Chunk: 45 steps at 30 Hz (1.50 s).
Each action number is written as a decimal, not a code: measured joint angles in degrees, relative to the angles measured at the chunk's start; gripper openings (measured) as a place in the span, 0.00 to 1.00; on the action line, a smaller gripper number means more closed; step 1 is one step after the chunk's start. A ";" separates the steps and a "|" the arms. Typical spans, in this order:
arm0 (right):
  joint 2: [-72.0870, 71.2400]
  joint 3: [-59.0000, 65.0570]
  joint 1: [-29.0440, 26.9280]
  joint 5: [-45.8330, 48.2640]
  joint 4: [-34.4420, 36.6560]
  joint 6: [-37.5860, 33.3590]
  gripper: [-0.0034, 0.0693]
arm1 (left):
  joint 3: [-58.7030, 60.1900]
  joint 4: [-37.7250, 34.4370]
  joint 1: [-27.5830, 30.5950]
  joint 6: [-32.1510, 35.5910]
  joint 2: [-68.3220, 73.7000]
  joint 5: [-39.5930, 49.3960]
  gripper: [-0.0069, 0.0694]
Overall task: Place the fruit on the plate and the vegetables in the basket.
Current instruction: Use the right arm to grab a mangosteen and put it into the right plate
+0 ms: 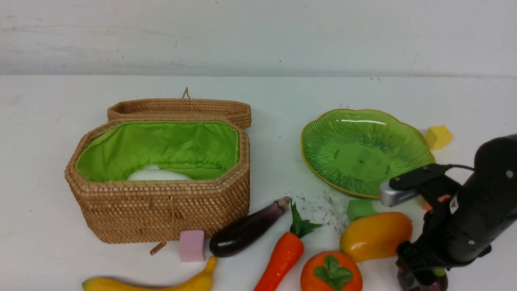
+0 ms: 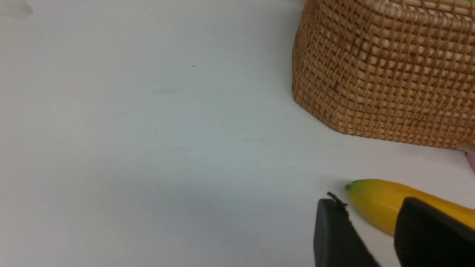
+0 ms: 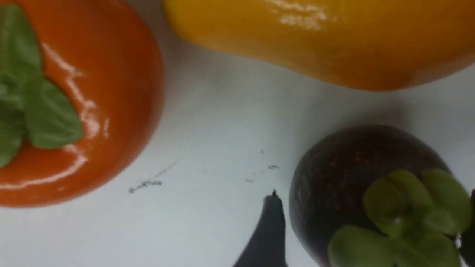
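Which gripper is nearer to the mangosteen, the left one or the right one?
Right. The right gripper is at the mangosteen, with its open jaws on either side of it. The left gripper is far off, by the green tip of the banana.

I worked at a robot test bench in what appeared to be a laboratory, not a home or kitchen. Grounds: a bare matte white tabletop (image 1: 48,121), scuffed with dark marks (image 1: 323,208), stood against a blank white-painted wall (image 1: 258,36). The produce laid out was glossy toy imitation, including a round orange persimmon with a green leaf cap (image 1: 331,277) and a yellow-orange oval mango (image 1: 375,236). A small pink foam cube (image 1: 192,245) and a small yellow foam cube (image 1: 438,136) lay among them. My own black jointed right arm (image 1: 484,210), cabled, stood over the table.
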 joint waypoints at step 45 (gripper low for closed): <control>40.78 -58.37 -11.85 -2.82 -3.62 3.71 0.83 | 0.00 0.00 0.00 0.00 0.00 0.00 0.40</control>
